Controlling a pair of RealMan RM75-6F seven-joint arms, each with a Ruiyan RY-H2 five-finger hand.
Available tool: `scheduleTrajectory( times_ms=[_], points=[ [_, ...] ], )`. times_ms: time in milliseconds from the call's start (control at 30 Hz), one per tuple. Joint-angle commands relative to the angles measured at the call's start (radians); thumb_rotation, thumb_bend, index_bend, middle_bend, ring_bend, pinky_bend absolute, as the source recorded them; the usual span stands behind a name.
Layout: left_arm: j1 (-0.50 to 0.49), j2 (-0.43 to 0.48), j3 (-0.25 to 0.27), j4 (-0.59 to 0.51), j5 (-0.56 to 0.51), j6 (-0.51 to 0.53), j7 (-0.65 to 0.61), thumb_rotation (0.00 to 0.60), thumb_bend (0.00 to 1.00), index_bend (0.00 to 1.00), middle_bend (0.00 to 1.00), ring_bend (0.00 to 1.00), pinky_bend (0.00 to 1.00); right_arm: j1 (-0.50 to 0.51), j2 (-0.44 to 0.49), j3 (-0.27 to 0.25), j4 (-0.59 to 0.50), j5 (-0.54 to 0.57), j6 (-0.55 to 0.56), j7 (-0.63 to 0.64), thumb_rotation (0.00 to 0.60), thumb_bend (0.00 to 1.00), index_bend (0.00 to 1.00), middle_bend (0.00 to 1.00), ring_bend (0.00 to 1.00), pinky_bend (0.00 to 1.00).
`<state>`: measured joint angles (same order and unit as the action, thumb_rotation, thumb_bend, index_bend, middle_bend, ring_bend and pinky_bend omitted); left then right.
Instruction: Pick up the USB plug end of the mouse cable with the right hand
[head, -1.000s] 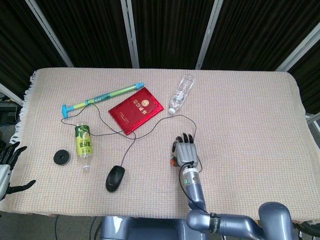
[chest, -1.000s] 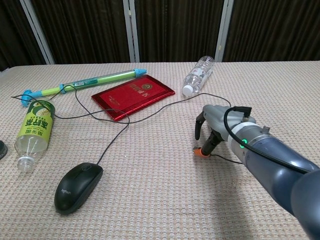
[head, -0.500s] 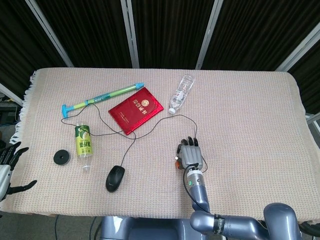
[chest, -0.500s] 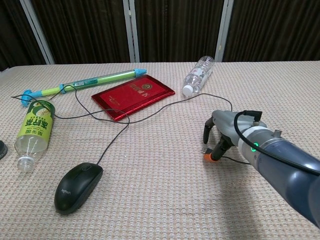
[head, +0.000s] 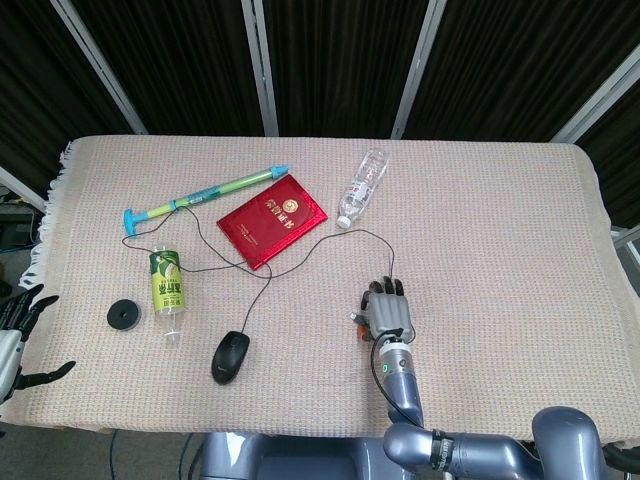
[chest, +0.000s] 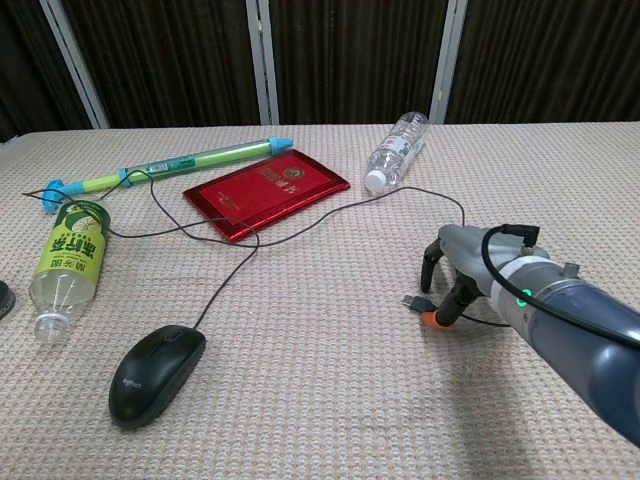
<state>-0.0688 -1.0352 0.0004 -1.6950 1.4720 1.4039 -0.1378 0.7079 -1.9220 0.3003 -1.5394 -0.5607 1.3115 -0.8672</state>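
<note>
The black mouse (head: 231, 356) (chest: 157, 372) lies near the table's front edge. Its thin black cable (head: 262, 295) (chest: 225, 285) runs up past the red booklet, then curves right and down to my right hand (head: 388, 312) (chest: 470, 270). That hand is lowered onto the cloth and pinches the cable's end. The silver USB plug (head: 354, 318) (chest: 411, 301) sticks out to the left from its orange housing (chest: 431, 320). My left hand (head: 18, 335) hangs off the table's left front corner with its fingers spread, holding nothing.
A red booklet (head: 273, 220) (chest: 266, 193), a clear water bottle (head: 362, 187) (chest: 397, 150), a green-blue tube (head: 205, 194) (chest: 165, 164), a green-labelled bottle (head: 168, 290) (chest: 65, 262) and a black disc (head: 124, 315) lie on the beige cloth (head: 500, 230).
My right hand has slid right and toward the front edge, and the USB plug has moved along with it. The left hand has stayed in place.
</note>
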Motion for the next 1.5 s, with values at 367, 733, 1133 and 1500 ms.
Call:
scheduleTrajectory(
  times_ms=[367, 733, 1133, 1500],
  points=[
    [-0.003, 0.002, -0.002, -0.003, -0.008, -0.008, -0.015, 0.6, 0.13, 0.15, 0.0, 0.0, 0.0, -0.011, 0.013, -0.004, -0.032, -0.065, -0.003, 0.062, 0.6, 0.36, 0.6, 0.3, 0.06, 0.06],
    [-0.001, 0.005, -0.001, -0.007, -0.013, -0.011, -0.026, 0.6, 0.13, 0.15, 0.0, 0.0, 0.0, -0.037, 0.067, 0.09, -0.158, -0.151, -0.013, 0.249, 0.6, 0.36, 0.6, 0.3, 0.06, 0.06],
    [0.002, 0.007, -0.002, -0.01, -0.03, -0.016, -0.025, 0.6, 0.12, 0.15, 0.0, 0.0, 0.0, -0.164, 0.102, 0.304, -0.234, -0.318, -0.049, 0.869, 0.6, 0.36, 0.6, 0.3, 0.04, 0.06],
    [-0.003, 0.006, -0.002, -0.012, -0.032, -0.024, -0.019, 0.599, 0.13, 0.15, 0.0, 0.0, 0.0, -0.203, 0.036, 0.281, -0.15, -0.558, 0.068, 1.171, 0.6, 0.36, 0.6, 0.3, 0.04, 0.06]
  ],
)
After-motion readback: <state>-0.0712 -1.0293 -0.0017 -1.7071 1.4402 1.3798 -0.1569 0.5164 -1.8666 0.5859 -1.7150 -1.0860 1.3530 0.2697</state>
